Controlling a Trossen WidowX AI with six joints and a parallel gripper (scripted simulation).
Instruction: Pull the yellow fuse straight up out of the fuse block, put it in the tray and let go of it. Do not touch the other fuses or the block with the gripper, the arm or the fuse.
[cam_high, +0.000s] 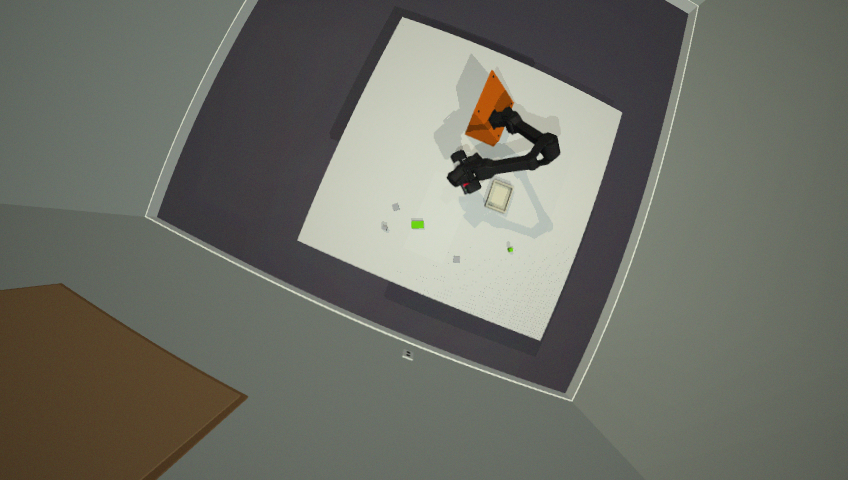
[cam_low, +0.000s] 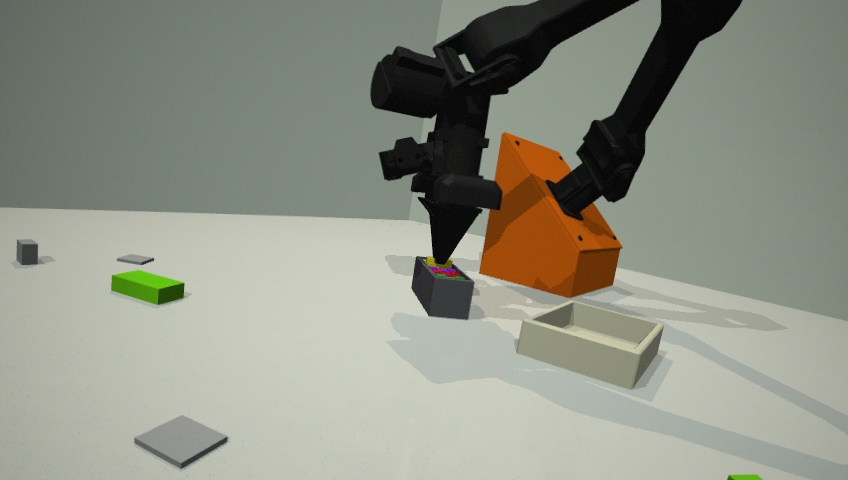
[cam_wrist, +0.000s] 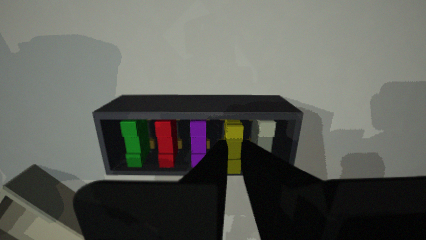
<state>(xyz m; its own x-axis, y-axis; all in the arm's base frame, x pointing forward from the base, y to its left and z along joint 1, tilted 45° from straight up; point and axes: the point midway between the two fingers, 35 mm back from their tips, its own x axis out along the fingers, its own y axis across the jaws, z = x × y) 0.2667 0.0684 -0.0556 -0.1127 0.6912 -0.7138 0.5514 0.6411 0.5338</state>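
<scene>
The dark fuse block (cam_low: 441, 295) (cam_wrist: 200, 103) stands on the white table and holds a row of fuses: green (cam_wrist: 133, 141), red (cam_wrist: 165, 141), purple (cam_wrist: 198, 140), yellow (cam_wrist: 233, 137) (cam_low: 440, 265) and white (cam_wrist: 266, 131). My gripper (cam_wrist: 232, 147) (cam_low: 442, 256) (cam_high: 467, 184) points straight down onto the block and is shut on the yellow fuse, which is partly drawn up out of its slot. The fingers pass between the purple and the white fuse. The beige tray (cam_low: 589, 342) (cam_high: 499, 196) stands to the right of the block. In the wrist view a corner of the tray (cam_wrist: 35, 210) shows at the lower left.
The orange mount (cam_low: 538, 237) (cam_high: 487, 110) of the arm stands right behind the block. A green block (cam_low: 147, 286) (cam_high: 417, 224), a grey cube (cam_low: 26, 251) and two flat grey tiles (cam_low: 180, 440) (cam_low: 135, 259) lie to the left.
</scene>
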